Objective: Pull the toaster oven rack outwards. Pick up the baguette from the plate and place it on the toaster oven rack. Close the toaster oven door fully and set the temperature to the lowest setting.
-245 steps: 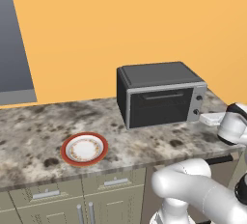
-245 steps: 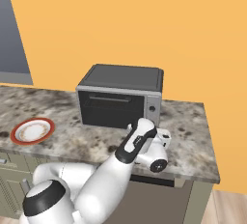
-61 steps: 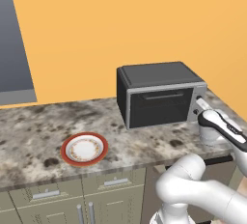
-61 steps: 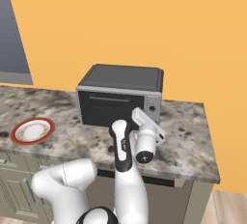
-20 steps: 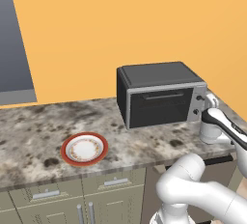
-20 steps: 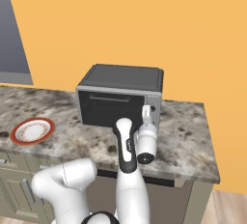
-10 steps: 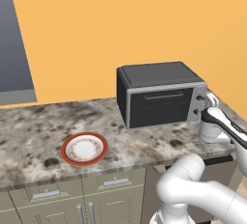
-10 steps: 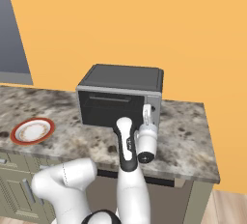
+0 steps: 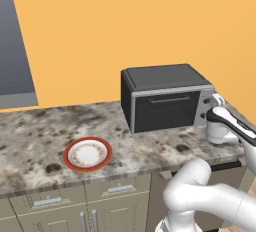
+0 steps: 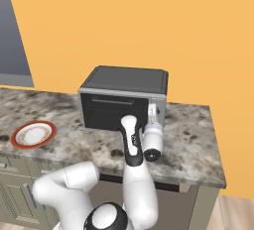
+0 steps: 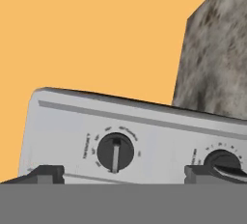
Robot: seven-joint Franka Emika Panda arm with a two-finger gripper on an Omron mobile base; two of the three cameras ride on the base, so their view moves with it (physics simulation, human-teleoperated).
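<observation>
The toaster oven (image 9: 167, 98) (image 10: 124, 95) stands on the counter with its door (image 9: 167, 110) (image 10: 111, 112) shut upright. The rack and the baguette are hidden. The plate (image 9: 87, 153) (image 10: 33, 134), red-rimmed, lies to the left with a bare white centre. My gripper (image 9: 216, 98) (image 10: 152, 111) (image 11: 128, 175) is open, level with the oven's right-hand control strip (image 11: 144, 141) and close in front of it. In the hand view its fingertips (image 11: 46, 174) stand wide apart on either side of a dark knob (image 11: 115, 151). A second knob (image 11: 222, 160) sits behind the other tip.
The speckled stone counter (image 9: 35, 136) (image 10: 193, 140) runs left past the plate and ends just right of the oven. An orange wall rises behind. Drawers and cabinet doors (image 9: 50, 201) lie under the counter's front edge.
The hand has crept very slightly toward the control strip. The oven, the door and the plate have not moved.
</observation>
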